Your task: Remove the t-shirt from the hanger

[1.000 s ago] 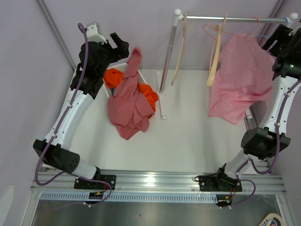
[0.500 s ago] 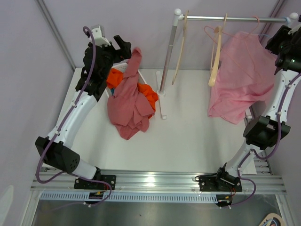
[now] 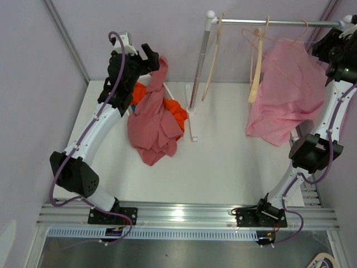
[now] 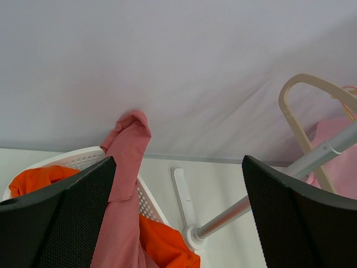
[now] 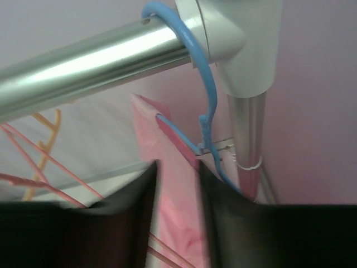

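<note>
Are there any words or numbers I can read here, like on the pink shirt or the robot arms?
No text can be read in any of these views.
The pink t-shirt is plain; no print shows.
The blue hanger, the metal rail and the white basket carry no marks.
Any markings on the arm bases are too small to read.
</note>
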You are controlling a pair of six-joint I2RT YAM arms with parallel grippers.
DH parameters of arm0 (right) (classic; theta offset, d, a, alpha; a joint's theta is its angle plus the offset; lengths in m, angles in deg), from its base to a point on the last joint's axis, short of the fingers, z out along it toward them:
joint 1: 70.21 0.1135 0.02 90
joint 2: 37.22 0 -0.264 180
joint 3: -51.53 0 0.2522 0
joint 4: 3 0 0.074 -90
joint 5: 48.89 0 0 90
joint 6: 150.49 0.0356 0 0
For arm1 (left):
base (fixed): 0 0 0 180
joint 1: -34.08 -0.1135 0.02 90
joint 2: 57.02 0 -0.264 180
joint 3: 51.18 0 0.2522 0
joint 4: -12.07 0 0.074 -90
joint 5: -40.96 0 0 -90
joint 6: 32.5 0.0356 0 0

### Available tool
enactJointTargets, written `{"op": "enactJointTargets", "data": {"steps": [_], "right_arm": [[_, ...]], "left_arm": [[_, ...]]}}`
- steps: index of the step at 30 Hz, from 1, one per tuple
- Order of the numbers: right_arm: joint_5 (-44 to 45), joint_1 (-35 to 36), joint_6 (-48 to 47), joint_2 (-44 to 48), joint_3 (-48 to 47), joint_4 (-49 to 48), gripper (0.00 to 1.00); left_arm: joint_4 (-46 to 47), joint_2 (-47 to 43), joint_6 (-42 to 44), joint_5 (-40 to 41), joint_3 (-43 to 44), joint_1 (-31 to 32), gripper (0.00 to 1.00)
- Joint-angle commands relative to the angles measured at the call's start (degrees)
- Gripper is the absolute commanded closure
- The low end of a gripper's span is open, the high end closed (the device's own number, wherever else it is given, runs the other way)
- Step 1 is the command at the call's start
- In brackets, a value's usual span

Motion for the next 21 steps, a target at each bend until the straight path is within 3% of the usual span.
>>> {"op": "enactJointTargets", "data": {"steps": [1, 2, 4, 21], "right_arm": [[-2.24, -0.32, 0.87, -0.13, -3.17, -1.81, 0.42], [-2.32, -0.32, 0.87, 0.22, -3.08, -1.46, 0.35], [-2.06, -0.32, 0.35, 1.62, -3.17, -1.11, 0.31], [2.77, -1.38, -2.38, 8.92, -2.2, 3.11, 0.31]], "left_arm": [[2.96, -0.5, 1.58, 0.75, 1.94, 0.47, 0.01], [2.96, -0.59, 1.58, 0.66, 2.03, 0.47, 0.01], [3.05, -0.68, 1.5, 0.57, 1.85, 0.47, 0.01], [3.14, -2.08, 1.67, 0.57, 1.59, 1.34, 0.01]]}}
